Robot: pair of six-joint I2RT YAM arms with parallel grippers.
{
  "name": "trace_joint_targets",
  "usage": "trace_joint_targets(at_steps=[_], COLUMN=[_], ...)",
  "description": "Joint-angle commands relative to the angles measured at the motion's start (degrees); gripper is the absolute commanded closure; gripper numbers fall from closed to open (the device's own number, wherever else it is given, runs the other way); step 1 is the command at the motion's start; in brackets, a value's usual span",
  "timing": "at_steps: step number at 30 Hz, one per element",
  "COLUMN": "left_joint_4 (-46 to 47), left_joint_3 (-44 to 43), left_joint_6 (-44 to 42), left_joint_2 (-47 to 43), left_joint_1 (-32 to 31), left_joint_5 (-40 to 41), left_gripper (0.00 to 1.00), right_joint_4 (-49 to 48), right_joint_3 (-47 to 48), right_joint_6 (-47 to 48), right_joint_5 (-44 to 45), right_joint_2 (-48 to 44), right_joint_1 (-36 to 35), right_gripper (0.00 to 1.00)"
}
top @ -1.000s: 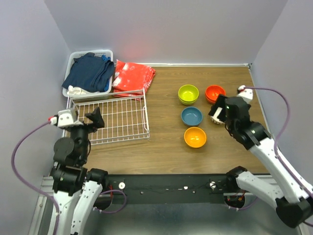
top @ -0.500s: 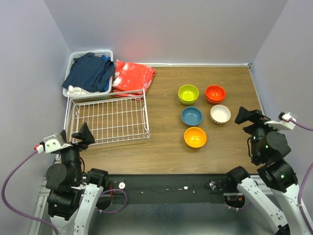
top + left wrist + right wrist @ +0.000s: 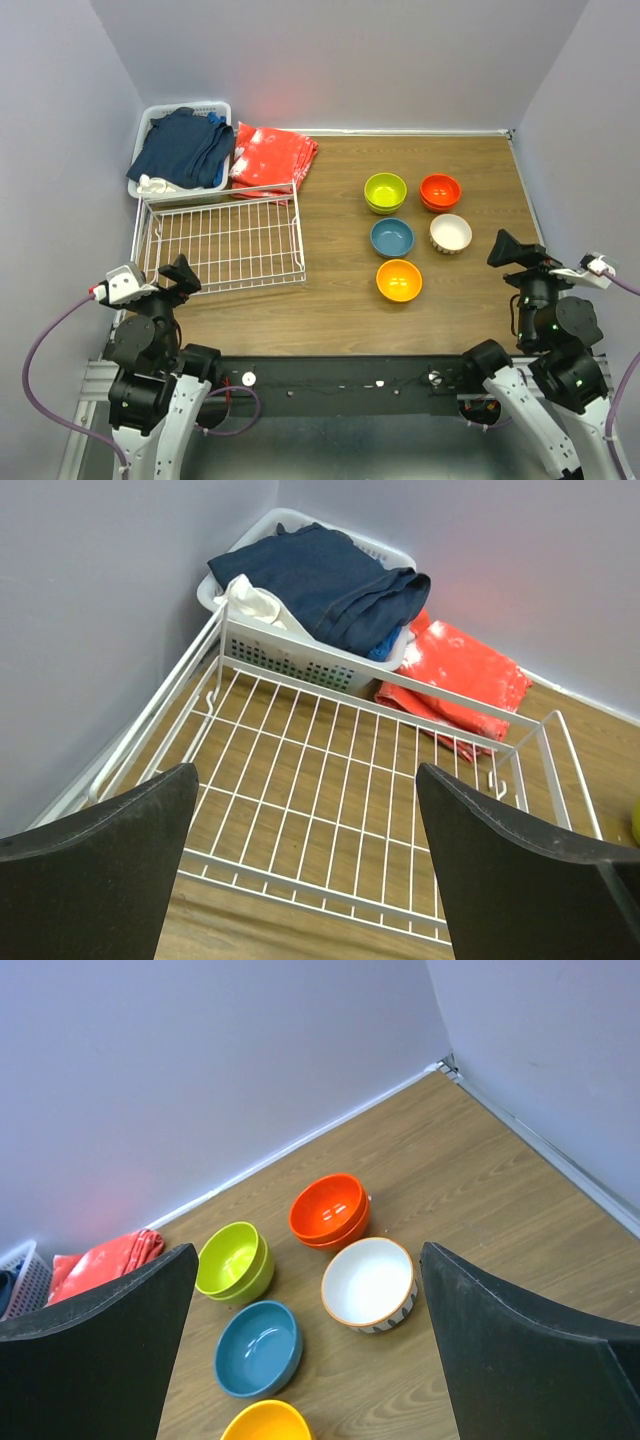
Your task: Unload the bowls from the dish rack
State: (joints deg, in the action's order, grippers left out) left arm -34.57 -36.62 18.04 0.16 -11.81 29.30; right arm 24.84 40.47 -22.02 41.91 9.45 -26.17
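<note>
The dish rack (image 3: 225, 243) is a shallow white wire grid with low wire sides, standing on the left part of the brown worktop (image 3: 470, 310). In the left wrist view its near edge is partly covered by the two black fingers (image 3: 100, 870), and its right end is partly hidden behind the right finger.

All the bowls stand on the worktop well to the right of the dish rack, in a tight cluster. The lime green bowl (image 3: 385, 191) and the red-orange bowl (image 3: 440, 191) lie farthest from the arms. Each shows a doubled rim, so each looks like two nested bowls, though the lower one is mostly hidden. Nearer the arms are the blue bowl (image 3: 392, 237) and the white bowl (image 3: 451, 233), whose outside shows dark ribbing in the right wrist view. The yellow-orange bowl (image 3: 399, 280) is nearest of all, and the bottom edge of the right wrist view cuts it off. All are small, round and glossy.

The left gripper (image 3: 180, 275) hangs over the near left corner of the dish rack, jaws spread wide and grasping nothing. The right gripper (image 3: 510, 250) is far right of the dish rack, beyond the white bowl, likewise released.

Behind the dish rack are a white basket (image 3: 150, 125) of dark blue clothes and a folded red cloth (image 3: 272, 155).
</note>
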Motion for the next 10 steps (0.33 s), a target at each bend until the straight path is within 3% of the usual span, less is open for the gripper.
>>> trace_joint_targets(at_steps=[1,10], left_joint_4=[5.4,6.2], left_joint_3=[1.4,1.6], left_joint_6=[-1.1,-1.9], left_joint_2=[-10.9,-11.0], left_joint_1=[-0.1,0.0], left_joint_5=[2.6,1.6], left_gripper=[0.01,0.01], right_joint_4=[-1.8,-2.4], right_joint_3=[-1.0,-1.4], right_joint_6=[1.5,2.7], right_joint_5=[1.4,1.5], right_joint_2=[1.0,2.3], right_joint_1=[0.1,0.1], right_gripper=[0.0,0.0])
